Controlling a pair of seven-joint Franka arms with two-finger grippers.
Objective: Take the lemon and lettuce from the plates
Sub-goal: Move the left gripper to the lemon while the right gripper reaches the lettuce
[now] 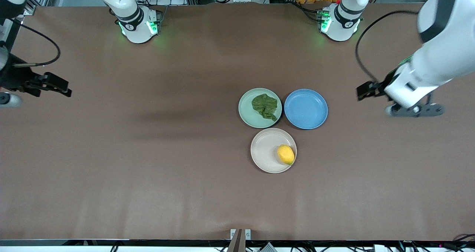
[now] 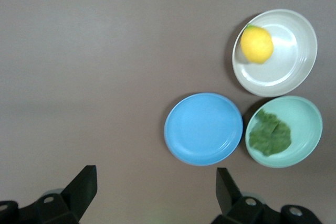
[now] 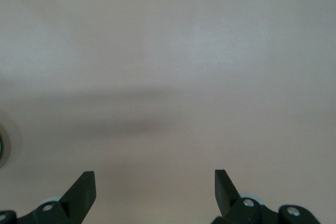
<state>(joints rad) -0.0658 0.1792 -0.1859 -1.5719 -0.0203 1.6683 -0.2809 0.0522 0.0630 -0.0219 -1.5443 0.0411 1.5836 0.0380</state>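
Lettuce (image 1: pixel 265 106) and lemon (image 1: pixel 285 154) lie on their 2 plates (image 1: pixel 248 114) while I see both grippers, left gripper (image 2: pixel 152 182) and right gripper (image 3: pixel 155 181), spread wide, each over bare table (image 1: pixel 148 170) at its own end.

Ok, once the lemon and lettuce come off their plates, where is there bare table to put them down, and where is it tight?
Bare table runs wide from the plates toward the right arm's end, under the open right gripper. A bare strip also lies nearer the front camera than the beige plate. The blue plate is bare too. It is crowded where it, the mint plate and the beige plate meet.
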